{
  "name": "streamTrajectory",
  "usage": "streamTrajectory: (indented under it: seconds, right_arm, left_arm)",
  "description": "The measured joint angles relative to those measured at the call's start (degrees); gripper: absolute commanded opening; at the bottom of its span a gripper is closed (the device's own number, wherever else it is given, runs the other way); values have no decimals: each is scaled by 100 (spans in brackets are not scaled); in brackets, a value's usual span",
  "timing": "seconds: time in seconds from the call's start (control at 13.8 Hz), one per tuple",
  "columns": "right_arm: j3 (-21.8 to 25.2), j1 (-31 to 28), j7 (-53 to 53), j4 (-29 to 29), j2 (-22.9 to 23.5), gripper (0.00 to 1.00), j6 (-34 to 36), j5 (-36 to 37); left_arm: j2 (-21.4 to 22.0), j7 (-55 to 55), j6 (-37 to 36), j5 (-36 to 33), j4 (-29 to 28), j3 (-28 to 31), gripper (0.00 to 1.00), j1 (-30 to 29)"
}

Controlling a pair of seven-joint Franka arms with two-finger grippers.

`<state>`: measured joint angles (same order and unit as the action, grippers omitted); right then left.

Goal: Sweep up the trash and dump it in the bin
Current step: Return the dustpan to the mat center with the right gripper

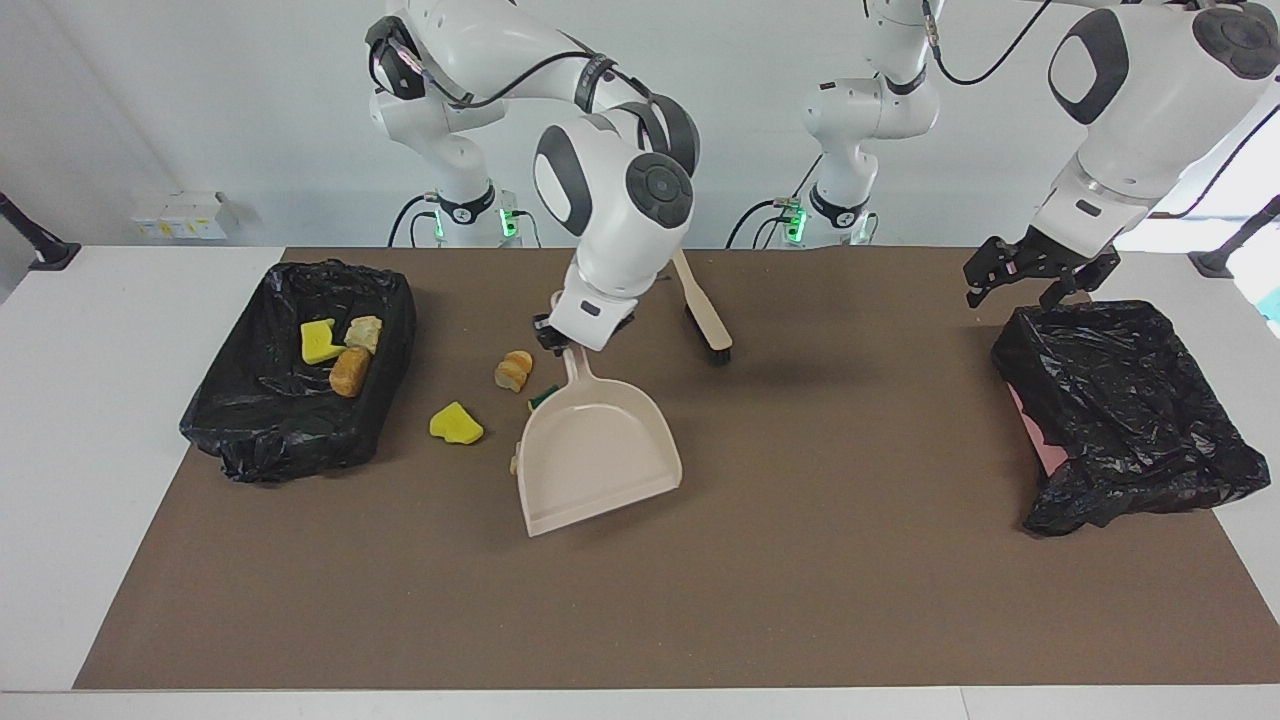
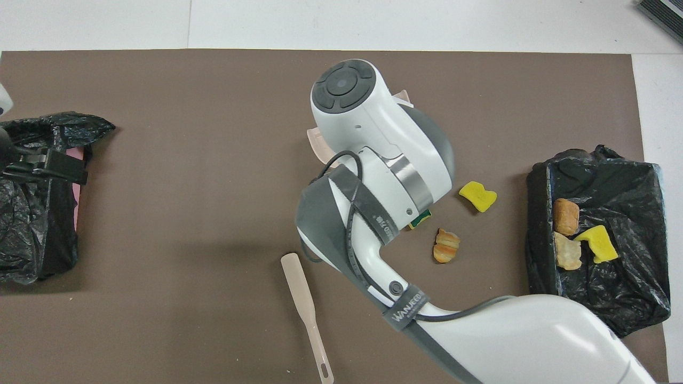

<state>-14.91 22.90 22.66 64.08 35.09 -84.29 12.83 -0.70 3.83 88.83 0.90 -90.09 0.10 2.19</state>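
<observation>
Right gripper: clamped on the dustpan handle, pan hanging beside the loose scraps
Left gripper: fingers apart, empty, waiting over the spare bag
Trash: three pieces in the bin, four on the mat beside the pan
Brush: lies untouched, nearer the robots
Advice: set the pan lip flat on the mat beside the scraps, mouth facing them, then hold steady for sweeping
</observation>
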Motion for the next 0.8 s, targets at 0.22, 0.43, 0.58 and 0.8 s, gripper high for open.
streamTrajectory:
  seconds: [0.22,0.43,0.58,0.8]
  right_arm:
    - [-5,360,899,-95,523,0,-1011,-138]
    - [-5,673,1527,-139,794,0,-1804,-179]
    - [-5,857,1852,-143,850,99,-1941,-192]
    - [-7,915,1853,-144,836,100,-1858,-194]
  left_arm:
    - [289,-24,-34,-12,-173,24,100,-35]
    - [300,-42,-65,-14,-205,23,100,-35]
    - [301,-44,-235,-25,-168,23,100,-35]
    - [302,-41,-314,-54,-158,1,100,-34]
